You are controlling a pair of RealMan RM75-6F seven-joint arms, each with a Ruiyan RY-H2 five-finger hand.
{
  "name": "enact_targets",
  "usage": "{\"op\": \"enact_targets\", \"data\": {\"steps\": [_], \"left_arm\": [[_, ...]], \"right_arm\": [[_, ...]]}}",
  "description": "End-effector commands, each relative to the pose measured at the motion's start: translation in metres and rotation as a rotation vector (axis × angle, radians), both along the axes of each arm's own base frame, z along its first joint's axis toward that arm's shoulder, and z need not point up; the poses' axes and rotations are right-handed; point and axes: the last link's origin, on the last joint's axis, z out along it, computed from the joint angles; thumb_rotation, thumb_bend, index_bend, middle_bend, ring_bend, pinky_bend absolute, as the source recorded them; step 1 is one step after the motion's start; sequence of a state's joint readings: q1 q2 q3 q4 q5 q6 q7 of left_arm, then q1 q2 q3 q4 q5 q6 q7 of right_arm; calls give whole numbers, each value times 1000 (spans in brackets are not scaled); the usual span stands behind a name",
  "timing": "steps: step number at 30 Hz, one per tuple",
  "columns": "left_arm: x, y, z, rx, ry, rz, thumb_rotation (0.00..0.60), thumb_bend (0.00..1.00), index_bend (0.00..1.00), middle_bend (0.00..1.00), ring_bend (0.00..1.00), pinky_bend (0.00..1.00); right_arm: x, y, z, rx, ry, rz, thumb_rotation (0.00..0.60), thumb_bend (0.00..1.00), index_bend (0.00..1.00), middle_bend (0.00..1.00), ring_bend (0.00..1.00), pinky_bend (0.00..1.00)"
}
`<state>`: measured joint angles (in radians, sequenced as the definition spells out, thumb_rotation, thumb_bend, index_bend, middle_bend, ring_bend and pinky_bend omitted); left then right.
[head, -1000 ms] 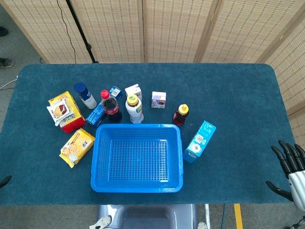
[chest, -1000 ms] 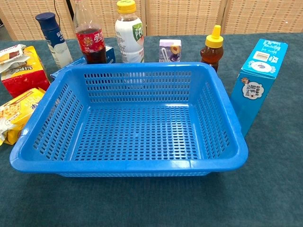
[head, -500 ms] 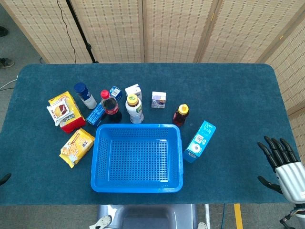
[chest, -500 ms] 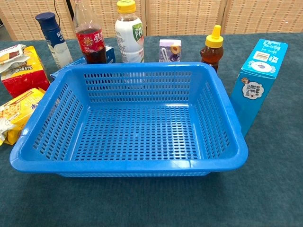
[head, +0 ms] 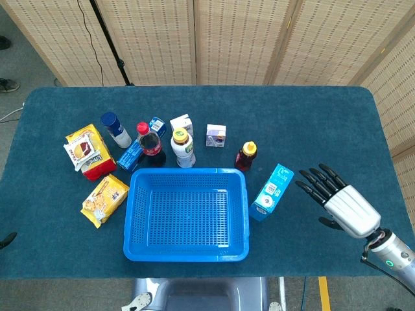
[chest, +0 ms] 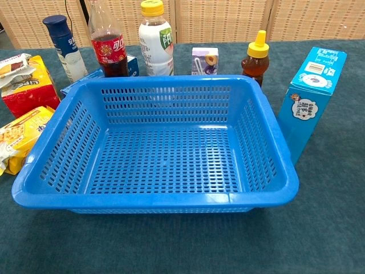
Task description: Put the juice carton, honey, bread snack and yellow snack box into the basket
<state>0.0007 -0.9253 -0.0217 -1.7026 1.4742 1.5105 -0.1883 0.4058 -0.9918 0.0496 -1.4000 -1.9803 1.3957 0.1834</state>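
Starting: nothing is in the basket yet; its mesh floor is bare in both views, so all four items are left to move.
Robot hand, right: the right robot hand hovers over the tabletop at the right, fingers spread, holding nothing, just right of the blue box.
Robot hand, left: only a dark tip shows at the far left edge of the head view; I cannot tell how it is set.
Juice carton: one purple-and-white carton stands beyond the basket's far rim.
Honey: one bottle with a yellow cap, just past the basket's far right corner.
Bread snack: one red and yellow pack, left of the basket.
Yellow box: one, lying just beside the basket's left wall; which of these two left-hand packs the task means by each name is my judgement.
Bottles: three, a cola, a white one with a yellow cap, a white one with a blue cap.
Other cartons: one white, plus one long blue pack by the cola.
Next: judged from its place, the right robot hand is best set for the blue box.
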Motion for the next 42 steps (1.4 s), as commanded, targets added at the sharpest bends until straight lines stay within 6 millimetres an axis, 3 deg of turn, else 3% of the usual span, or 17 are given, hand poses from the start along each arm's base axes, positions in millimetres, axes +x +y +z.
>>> {"op": "enact_targets", "data": {"steps": [1, 10, 20, 26, 29, 30, 34, 38, 42], "left_arm": [[1, 3, -3, -7, 4, 7, 600, 144, 0, 0, 0, 0], [0, 5, -3, -5, 8, 32, 600, 143, 0, 0, 0, 0], [-3, 11, -6, -11, 15, 57, 600, 143, 0, 0, 0, 0], [-3, 12, -7, -11, 13, 64, 600, 143, 0, 0, 0, 0], [-4, 13, -7, -10, 12, 66, 600, 143, 0, 0, 0, 0], [-4, 13, -7, -10, 12, 66, 600, 143, 0, 0, 0, 0], [-3, 13, -8, -15, 11, 64, 600, 144, 0, 0, 0, 0], [-3, 13, -8, -19, 9, 63, 600, 144, 0, 0, 0, 0], [-3, 13, -8, -16, 3, 63, 600, 143, 0, 0, 0, 0]], "right_arm": [[17, -17, -12, 30, 98, 41, 600, 0, 0, 0, 0, 0], [40, -44, -34, 44, 231, 51, 600, 0, 0, 0, 0, 0], [60, -55, -49, 50, 323, 79, 600, 0, 0, 0, 0, 6], [65, -59, -58, 52, 378, 76, 600, 0, 44, 7, 0, 111], [66, -59, -63, 78, 332, 61, 600, 149, 180, 118, 78, 236], [67, -59, -63, 82, 323, 60, 600, 260, 247, 188, 140, 276], [68, -57, -65, 95, 257, 71, 600, 548, 476, 428, 351, 389], [68, -54, -62, 79, 187, 116, 600, 694, 617, 552, 464, 451], [69, -53, -51, 37, 121, 163, 600, 758, 654, 587, 494, 461]]}}
